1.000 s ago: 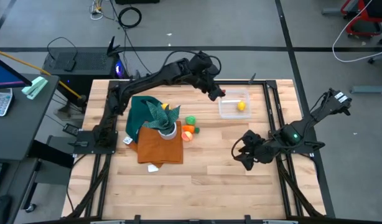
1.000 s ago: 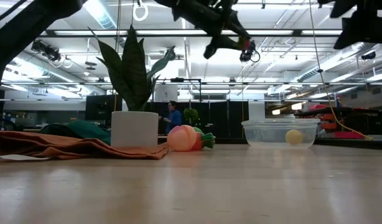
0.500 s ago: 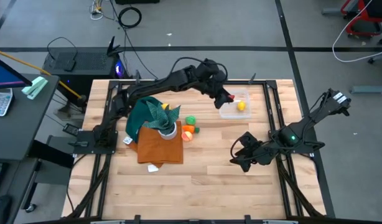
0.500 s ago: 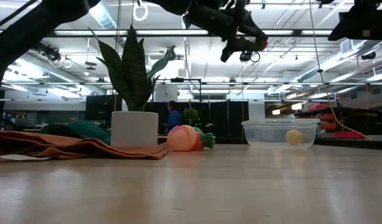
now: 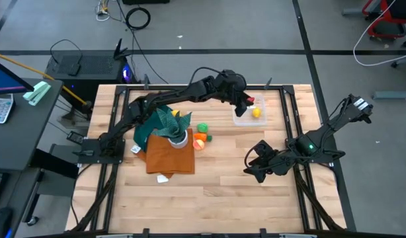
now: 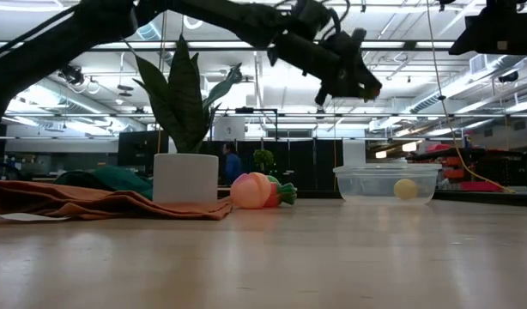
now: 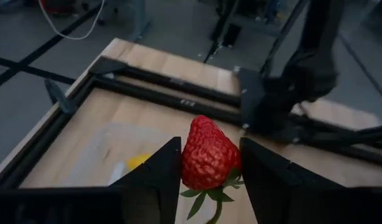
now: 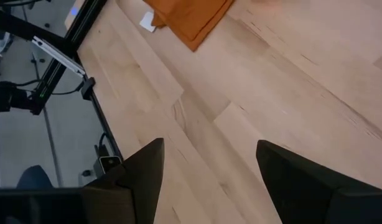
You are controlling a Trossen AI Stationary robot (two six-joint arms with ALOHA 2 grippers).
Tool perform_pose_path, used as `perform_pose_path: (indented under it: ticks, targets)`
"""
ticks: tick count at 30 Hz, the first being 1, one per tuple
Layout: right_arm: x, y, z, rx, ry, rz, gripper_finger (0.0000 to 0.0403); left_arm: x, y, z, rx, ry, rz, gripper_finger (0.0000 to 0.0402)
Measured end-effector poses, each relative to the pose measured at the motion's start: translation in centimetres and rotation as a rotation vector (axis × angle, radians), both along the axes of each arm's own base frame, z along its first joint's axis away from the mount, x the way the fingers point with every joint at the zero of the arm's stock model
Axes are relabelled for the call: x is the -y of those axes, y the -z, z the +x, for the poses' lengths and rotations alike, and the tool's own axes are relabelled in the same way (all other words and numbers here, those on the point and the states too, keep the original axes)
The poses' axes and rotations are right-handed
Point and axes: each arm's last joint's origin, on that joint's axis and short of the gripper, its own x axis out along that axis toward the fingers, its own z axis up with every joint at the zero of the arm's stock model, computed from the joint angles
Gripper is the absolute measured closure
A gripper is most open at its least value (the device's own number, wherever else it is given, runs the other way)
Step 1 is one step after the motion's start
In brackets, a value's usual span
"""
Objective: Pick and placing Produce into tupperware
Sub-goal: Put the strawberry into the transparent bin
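Note:
My left gripper hangs over the tupperware, shut on a red toy strawberry. The tupperware is a clear, rounded box standing on the table toward its far right, and a yellow fruit lies inside it. A green piece and orange pieces of produce lie on the wood beside the plant pot; in the low view they show as a peach-coloured ball. My right gripper waits open above bare wood near the table's right side. My left gripper pinches the strawberry by its two flanks between its fingers, the green leaf end toward the wrist and the tip pointing away. The fingers slant down from the table's left. The strawberry is lifted clear, above the tupperware.
A white pot with a spiky green plant stands on an orange cloth, with a dark green cloth behind it. Black rails frame the table. Bare wood lies in the middle and near part.
My left gripper has carried the strawberry toward the table's right, from beside the tupperware's left end to over it, and has come down a little. The hold has stayed shut. The tupperware and the other produce have kept their places.

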Motion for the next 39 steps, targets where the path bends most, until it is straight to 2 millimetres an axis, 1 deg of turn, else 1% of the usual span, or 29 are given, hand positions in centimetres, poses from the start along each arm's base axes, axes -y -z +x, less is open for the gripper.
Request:
perform_pose_path:
  ticks: [4,9,16,23,31,35,39]
  targets:
    - [0.0,0.0,0.0,0.0,0.0,-0.001,0.0184,-0.5,1.9,0.5,-0.034,-0.01,0.003,0.0252]
    - [0.0,-0.1,0.1,0.008,0.0,0.003,0.0184,-1.0,2.8,0.6,-0.055,-0.017,-0.002,0.0244]
    - [-0.1,-0.2,0.1,0.024,0.004,0.008,0.0184,-1.2,2.9,0.5,-0.061,0.001,0.053,0.0252]
    - [0.0,-0.2,0.2,0.033,0.021,-0.009,0.0184,-1.1,3.0,0.5,-0.069,-0.006,0.032,0.0243]
    - [0.2,-0.1,0.1,0.029,0.043,-0.037,0.0184,-1.2,3.1,0.5,-0.077,-0.001,0.04,0.025]
    - [0.3,-0.1,0.1,0.044,0.092,-0.049,0.0184,-1.2,4.2,0.5,-0.126,0.004,0.031,0.0243]
    - [0.4,-0.1,0.1,0.062,0.136,-0.061,0.0184,-1.2,5.9,0.7,-0.179,0.009,0.018,0.0246]
